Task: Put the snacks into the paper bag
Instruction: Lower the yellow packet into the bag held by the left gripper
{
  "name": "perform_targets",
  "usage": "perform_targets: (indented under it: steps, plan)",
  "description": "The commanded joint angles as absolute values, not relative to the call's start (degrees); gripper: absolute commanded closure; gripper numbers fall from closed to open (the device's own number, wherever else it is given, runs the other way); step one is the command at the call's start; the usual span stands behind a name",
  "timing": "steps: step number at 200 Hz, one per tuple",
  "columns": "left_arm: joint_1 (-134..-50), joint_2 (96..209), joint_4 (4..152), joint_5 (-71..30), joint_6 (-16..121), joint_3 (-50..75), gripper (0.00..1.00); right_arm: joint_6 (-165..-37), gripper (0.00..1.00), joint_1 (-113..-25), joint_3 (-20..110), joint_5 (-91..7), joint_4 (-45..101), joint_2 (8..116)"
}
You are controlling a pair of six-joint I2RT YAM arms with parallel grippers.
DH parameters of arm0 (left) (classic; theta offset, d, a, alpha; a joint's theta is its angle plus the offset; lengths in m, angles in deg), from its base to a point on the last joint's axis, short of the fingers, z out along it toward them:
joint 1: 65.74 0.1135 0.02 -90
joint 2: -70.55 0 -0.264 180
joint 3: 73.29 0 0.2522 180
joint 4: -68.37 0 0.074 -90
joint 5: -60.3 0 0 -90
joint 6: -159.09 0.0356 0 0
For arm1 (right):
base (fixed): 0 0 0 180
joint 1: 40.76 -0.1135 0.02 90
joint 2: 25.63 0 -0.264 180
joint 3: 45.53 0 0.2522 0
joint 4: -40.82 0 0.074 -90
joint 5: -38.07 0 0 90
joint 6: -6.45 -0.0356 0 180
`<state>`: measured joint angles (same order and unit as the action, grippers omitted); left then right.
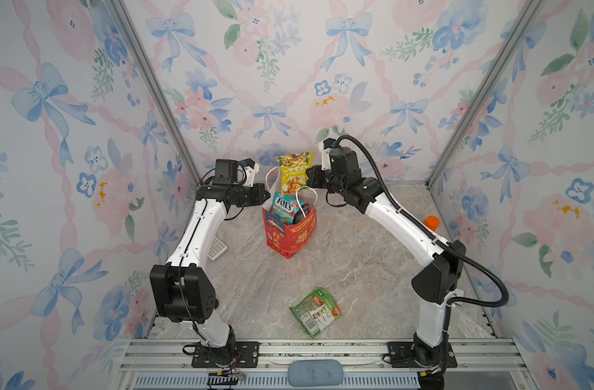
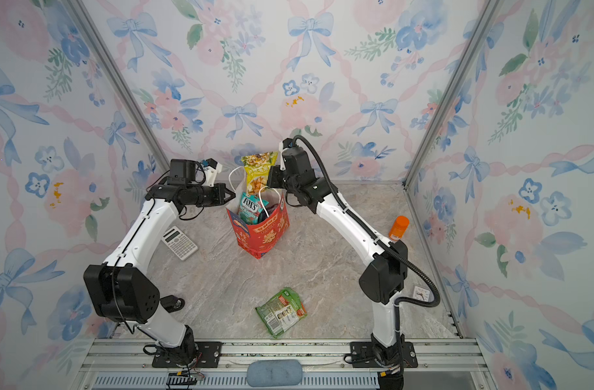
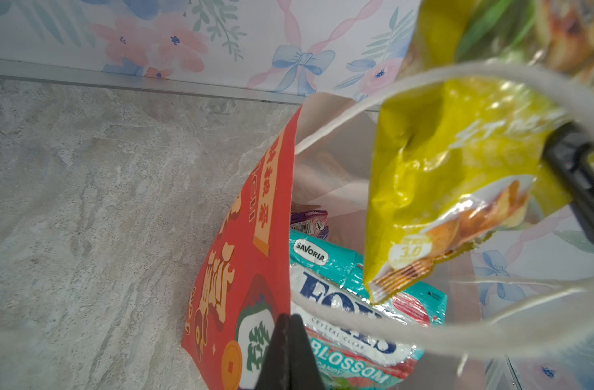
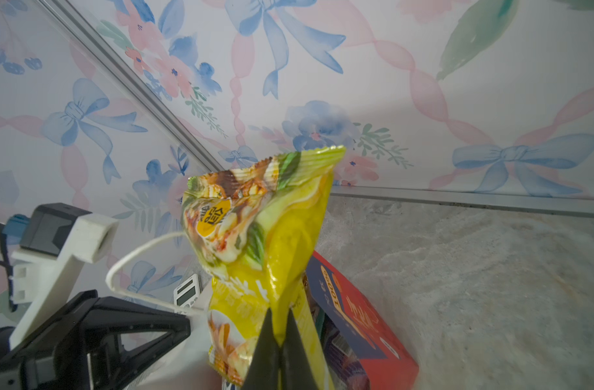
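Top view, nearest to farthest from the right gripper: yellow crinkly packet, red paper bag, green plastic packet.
1. Yellow crinkly packet, held by the right gripper.
2. Red paper bag, just beneath.
3. Green plastic packet, lying at the table's front.

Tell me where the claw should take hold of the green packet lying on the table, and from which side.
Grip the green packet at its crumpled far end, coming from straight above. It lies flat on the table, so nothing fits under its sides; that creased end looks raised and probably offers a fold to pinch.
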<state>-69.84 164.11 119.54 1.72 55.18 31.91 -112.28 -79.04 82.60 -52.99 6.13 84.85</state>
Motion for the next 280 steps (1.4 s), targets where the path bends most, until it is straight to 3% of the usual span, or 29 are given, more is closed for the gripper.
perform_targets:
  steps: [1, 175, 202, 221, 231, 280]
  plan:
    - [-69.6, 162.7, 121.5, 2.6, 56.5, 31.0, 1.0, -115.1, 1.0, -80.1, 76.9, -54.1, 11.2, 79.0]
    - [-69.7, 161.9, 121.5, 3.0, 56.4, 31.0, 1.0, -127.5, 1.0, -84.0, 63.1, -52.8, 19.7, 75.0]
    - [-69.7, 162.0, 121.5, 3.0, 56.4, 31.0, 1.0, -127.4, 0.87, -84.2, 61.3, -53.6, 20.0, 73.5]
    - [-69.7, 162.0, 121.5, 3.0, 56.5, 31.0, 1.0, -125.4, 0.61, -84.2, 61.0, -55.0, 19.2, 72.1]
    - [-69.7, 162.0, 121.5, 2.9, 56.5, 31.0, 1.0, -123.6, 0.53, -84.2, 61.2, -56.2, 18.5, 71.4]
    - [-69.7, 162.2, 121.5, 2.9, 56.4, 31.1, 1.0, -109.3, 0.47, -84.6, 68.5, -59.6, 11.3, 71.6]
